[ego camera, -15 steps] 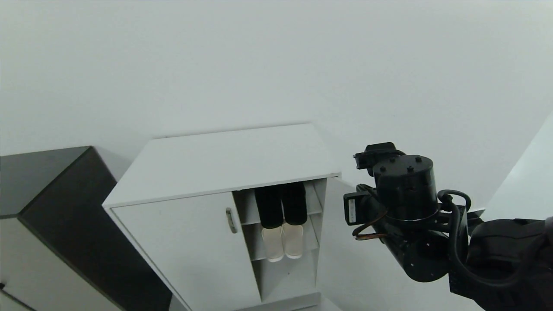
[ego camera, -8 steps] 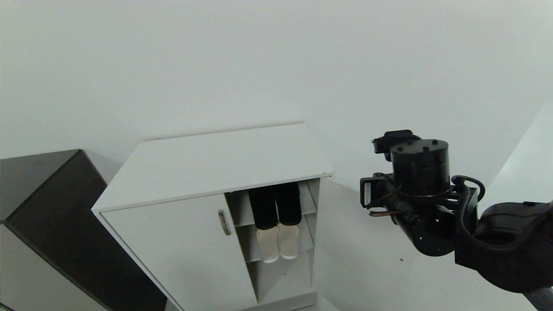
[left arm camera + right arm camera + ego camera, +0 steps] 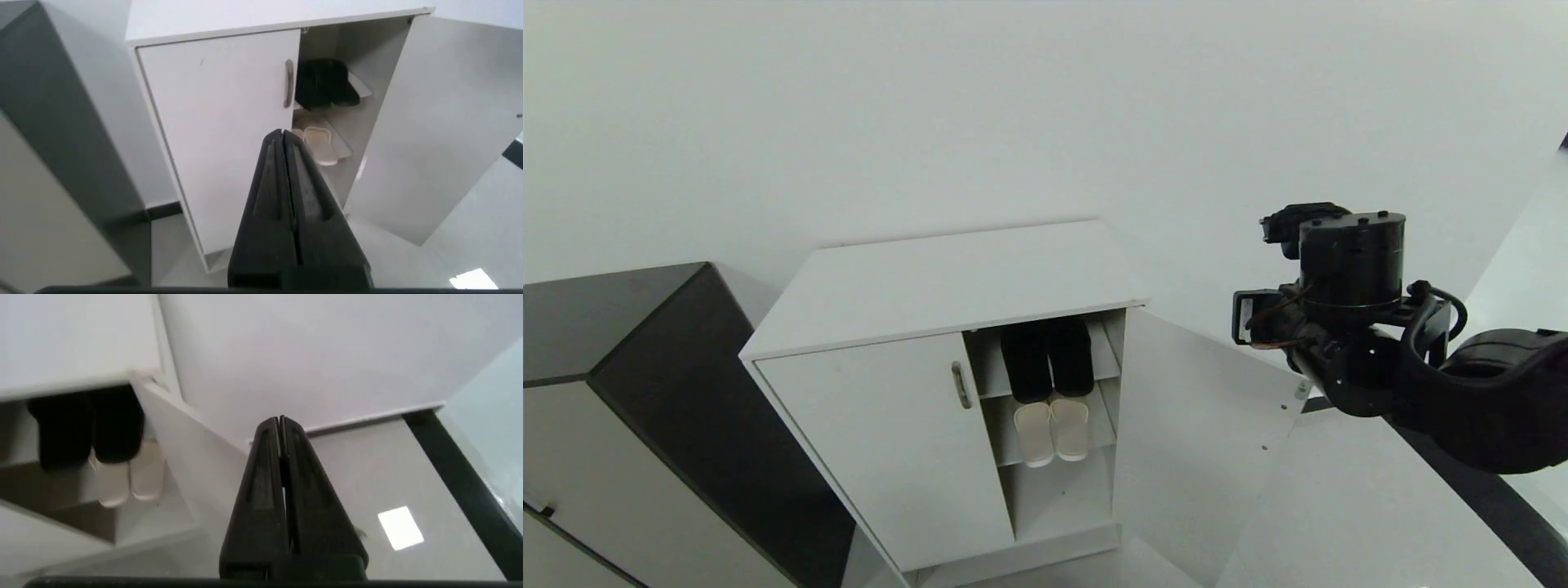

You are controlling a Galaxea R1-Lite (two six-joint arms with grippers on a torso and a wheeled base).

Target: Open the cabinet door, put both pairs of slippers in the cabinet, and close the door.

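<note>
The white cabinet [image 3: 947,286] has its left door [image 3: 890,441] closed and its right door [image 3: 1201,425] swung wide open. Black slippers [image 3: 1048,359] lie on the upper shelf, with white slippers [image 3: 1052,429] on the shelf below. My right arm [image 3: 1347,327] is raised to the right of the open door, apart from it. The right gripper [image 3: 281,422] is shut and holds nothing, above the open door [image 3: 196,457]. My left gripper [image 3: 283,133] is also shut and holds nothing, in front of the closed door [image 3: 221,122], short of its handle [image 3: 288,82].
A dark cabinet [image 3: 645,367] stands close against the white cabinet's left side. A plain white wall runs behind both. Pale floor [image 3: 1339,506] spreads to the right of the open door, with a dark strip [image 3: 1486,490] at its far right.
The head camera has shifted, so the cabinet sits differently in the picture. My right arm has risen and drawn further right of the cabinet. The slippers and doors look unchanged.
</note>
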